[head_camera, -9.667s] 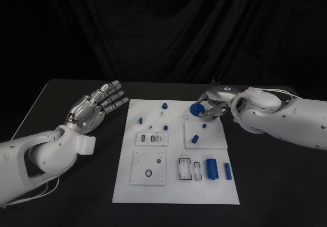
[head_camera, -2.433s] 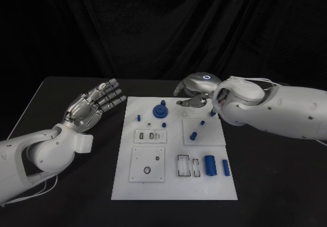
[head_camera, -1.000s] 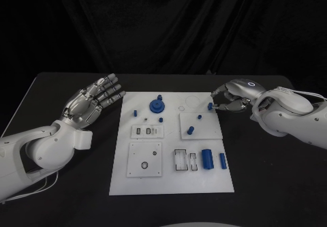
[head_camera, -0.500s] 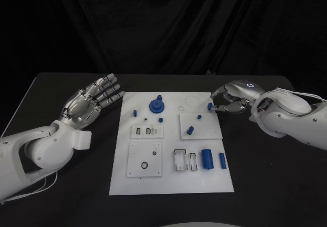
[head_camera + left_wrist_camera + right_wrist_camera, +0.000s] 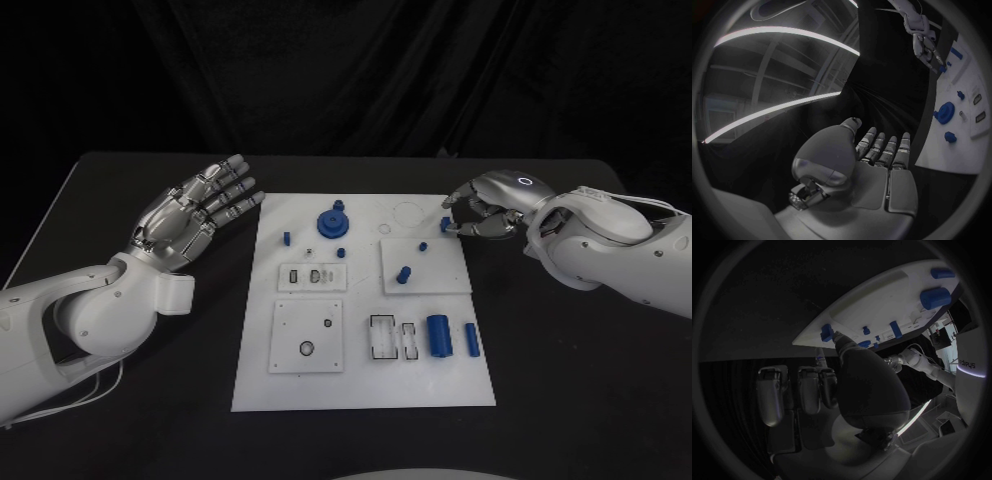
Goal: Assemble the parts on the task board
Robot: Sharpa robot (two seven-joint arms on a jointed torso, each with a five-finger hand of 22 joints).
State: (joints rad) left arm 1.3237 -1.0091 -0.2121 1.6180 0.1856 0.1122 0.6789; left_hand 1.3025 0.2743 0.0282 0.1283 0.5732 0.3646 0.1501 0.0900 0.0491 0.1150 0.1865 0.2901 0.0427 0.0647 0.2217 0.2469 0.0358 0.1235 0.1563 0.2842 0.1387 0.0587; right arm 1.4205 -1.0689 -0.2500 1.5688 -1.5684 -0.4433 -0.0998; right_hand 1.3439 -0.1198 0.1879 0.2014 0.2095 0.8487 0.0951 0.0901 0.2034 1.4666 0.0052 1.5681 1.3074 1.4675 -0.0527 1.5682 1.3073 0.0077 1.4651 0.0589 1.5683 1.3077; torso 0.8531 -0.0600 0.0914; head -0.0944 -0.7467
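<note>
The white board lies in the middle of the black desk, with small blue pieces spread over it. A round blue gear stands on a peg near the board's far edge, and a small blue peg stands just beside it toward the left arm. Two blue cylinders lie side by side near the board's right edge, closer to the robot, next to a pair of dark-rimmed slots. Another short blue piece rests tilted on the raised square plate right of the board's middle. The right hand reaches over the board's far right corner, fingers curled inward, and its thumb tip touches a small blue part at the board's edge; the right wrist view shows that part at the corner with the thumb tip against it. The left hand is raised beside the board's left edge, palm turned inward and fingers straight, with nothing in it.
</note>
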